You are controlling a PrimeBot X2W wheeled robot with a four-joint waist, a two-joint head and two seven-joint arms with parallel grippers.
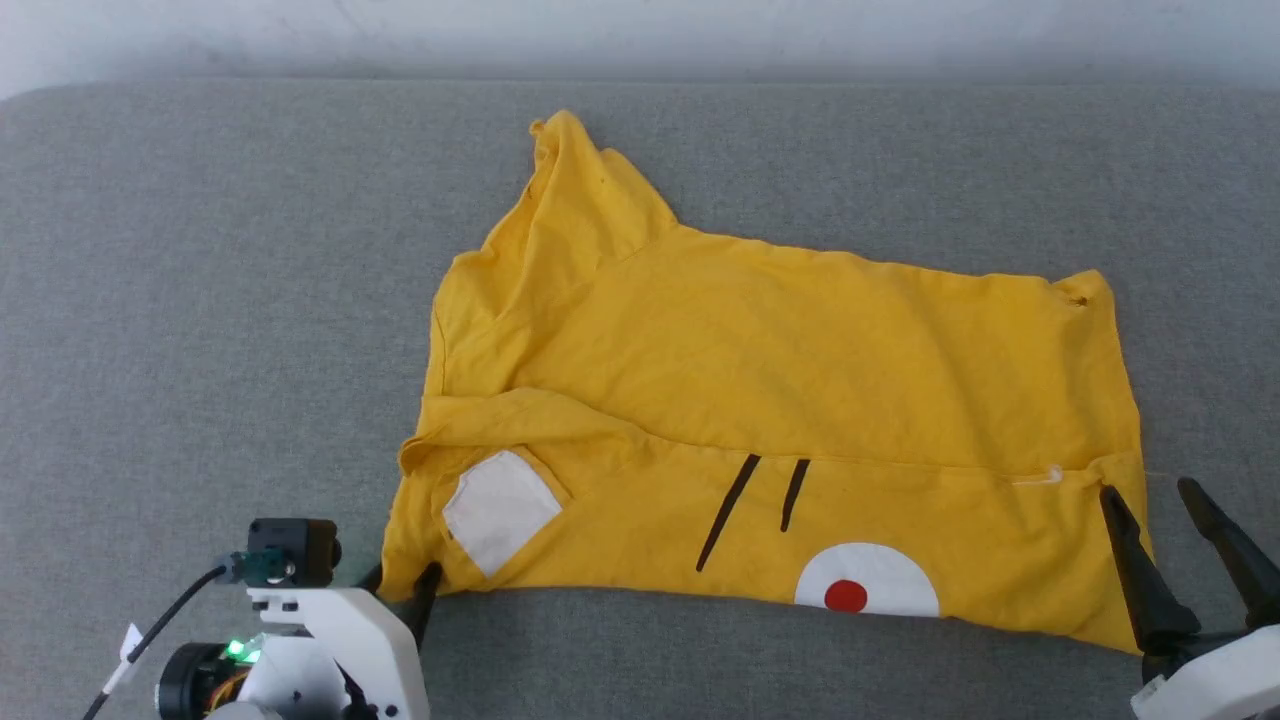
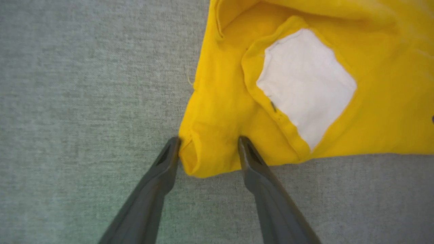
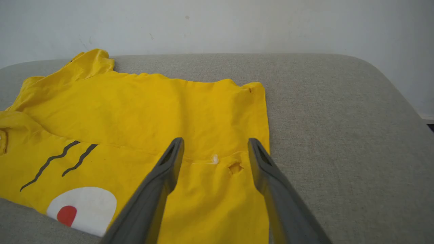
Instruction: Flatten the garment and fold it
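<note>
Grey upholstered surface (image 1: 200,300) against a pale wall (image 3: 237,23); the garment (image 1: 780,380) is laid at its middle, largely flattened; a near strip of printed front appears turned over the plain yellow; one sleeve is left rumpled at the far left. Left end effector (image 2: 208,142) is open, fingers bracketing the near-left corner; right end effector (image 3: 215,144) is open over the near-right corner; nothing is gripped. Folding is judged barely begun.

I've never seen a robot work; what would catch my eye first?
The bright yellow garment lies half-folded on the grey cushion, showing a white patch and red dot. The open left pincer straddles its near left corner; the open right pincer hovers over its right edge.
</note>
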